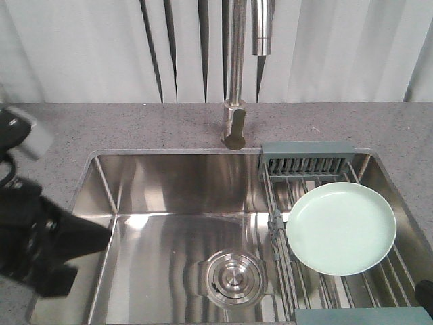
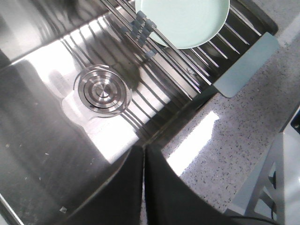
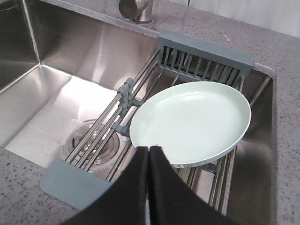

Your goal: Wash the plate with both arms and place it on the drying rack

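The pale mint-green plate (image 1: pixel 342 228) lies nearly flat on the steel bars of the drying rack (image 1: pixel 308 164), which spans the right part of the sink. From the right wrist, the plate (image 3: pixel 190 122) fills the middle of the rack (image 3: pixel 206 54). My right gripper (image 3: pixel 148 149) is shut and empty, with its tips just in front of the plate's near rim. My left gripper (image 2: pixel 144 148) is also shut and empty, over the sink's front edge and well away from the plate (image 2: pixel 183 18). The black left arm (image 1: pixel 40 250) shows at the sink's left side.
The steel sink basin (image 1: pixel 169 223) has a round drain (image 1: pixel 233 276) at its middle front. A tall steel faucet (image 1: pixel 235 68) stands behind it. Speckled grey countertop (image 1: pixel 135 125) surrounds the sink. The rack's flat near end frame (image 3: pixel 70 183) rests on the front counter edge.
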Motion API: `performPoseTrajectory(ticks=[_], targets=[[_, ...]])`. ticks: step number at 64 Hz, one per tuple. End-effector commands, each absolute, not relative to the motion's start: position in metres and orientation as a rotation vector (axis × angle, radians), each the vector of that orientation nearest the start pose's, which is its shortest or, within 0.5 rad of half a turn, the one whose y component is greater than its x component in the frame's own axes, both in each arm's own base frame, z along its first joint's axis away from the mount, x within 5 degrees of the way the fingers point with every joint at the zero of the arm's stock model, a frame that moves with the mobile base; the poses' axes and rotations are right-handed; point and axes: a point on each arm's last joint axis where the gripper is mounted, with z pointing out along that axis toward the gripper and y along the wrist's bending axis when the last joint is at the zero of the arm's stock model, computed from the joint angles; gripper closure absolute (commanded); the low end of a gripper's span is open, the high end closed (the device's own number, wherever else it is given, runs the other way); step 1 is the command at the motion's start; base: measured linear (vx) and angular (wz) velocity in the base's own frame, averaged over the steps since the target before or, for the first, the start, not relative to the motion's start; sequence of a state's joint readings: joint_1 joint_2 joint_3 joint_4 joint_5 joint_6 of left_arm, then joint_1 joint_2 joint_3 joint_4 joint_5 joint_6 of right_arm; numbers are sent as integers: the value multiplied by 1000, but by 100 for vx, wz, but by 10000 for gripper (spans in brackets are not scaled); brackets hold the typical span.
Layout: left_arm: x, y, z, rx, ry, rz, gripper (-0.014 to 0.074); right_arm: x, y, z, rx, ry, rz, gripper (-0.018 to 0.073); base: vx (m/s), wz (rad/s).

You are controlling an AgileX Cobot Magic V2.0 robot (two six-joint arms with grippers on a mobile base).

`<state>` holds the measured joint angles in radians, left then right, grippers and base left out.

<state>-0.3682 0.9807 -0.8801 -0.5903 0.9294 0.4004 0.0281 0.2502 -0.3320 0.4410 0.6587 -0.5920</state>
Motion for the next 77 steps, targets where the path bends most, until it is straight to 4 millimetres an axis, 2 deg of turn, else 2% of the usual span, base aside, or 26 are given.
performPoseTrajectory(ticks=[1,13,22,34,59,71,77], targets=[[125,-89,343,561,2156,-724,602,61,24,269,-391,1883,114,567,0,0],[78,-65,318,517,1996,-657,602,61,24,269,-391,1883,114,567,0,0],[56,-55,305,529,1929,-622,602,61,24,269,-391,1883,114,567,0,0],[34,-50,300,599,1926,-635,602,61,24,269,-391,1883,114,567,0,0],[28,-50,296,636,1960,-646,602,61,24,269,-391,1883,114,567,0,0],[39,-47,308,508,1810,-612,602,61,24,269,-391,1883,114,567,0,0],[50,-42,306,433,1721,-526,602,61,24,269,-391,1883,114,567,0,0]])
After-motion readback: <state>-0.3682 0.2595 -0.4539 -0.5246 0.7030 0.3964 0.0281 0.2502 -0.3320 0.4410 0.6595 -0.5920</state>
